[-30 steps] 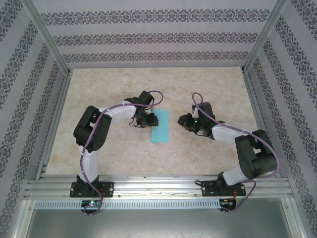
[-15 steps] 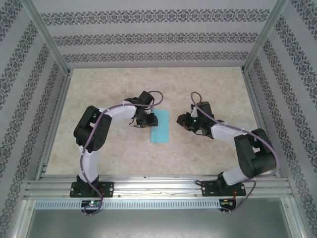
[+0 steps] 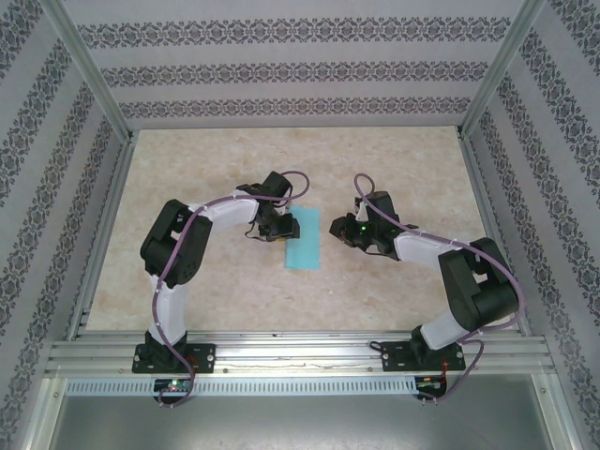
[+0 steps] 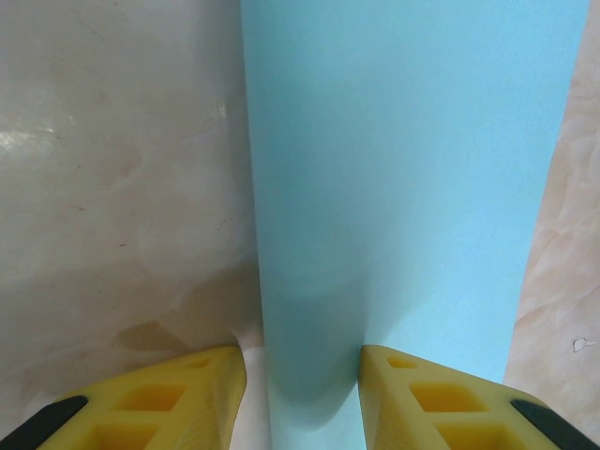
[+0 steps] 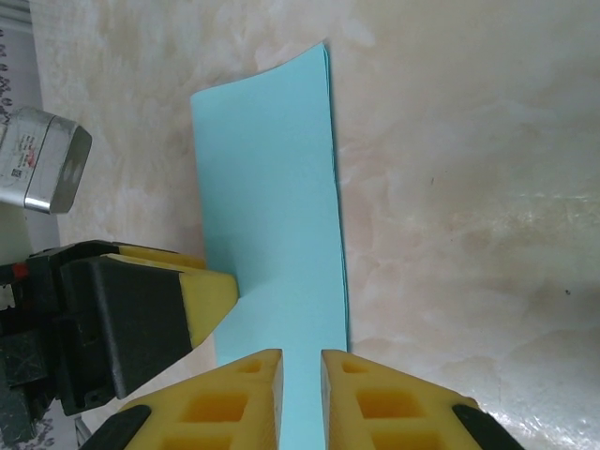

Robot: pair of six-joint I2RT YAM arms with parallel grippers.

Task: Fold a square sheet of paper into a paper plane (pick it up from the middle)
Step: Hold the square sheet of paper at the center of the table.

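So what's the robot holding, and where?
Cannot be told for sure. The blue paper lies on the table; the left tool is open astride one edge, the right tool nearly shut, paper showing in its gap.

The paper [image 4: 403, 187] runs past the left wrist view's top and bottom edges.

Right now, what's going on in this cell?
Two arms are working a thin turquoise-blue sheet of paper that lies on the beige marbled table as a narrow folded rectangle, not yet a plane. The left gripper sits low at the paper's left long edge, fingers apart, with the paper running between them. The right gripper is at the opposite side, just short of the paper's edge, fingers drawn close with a narrow gap. The paper looks to rest on the table.
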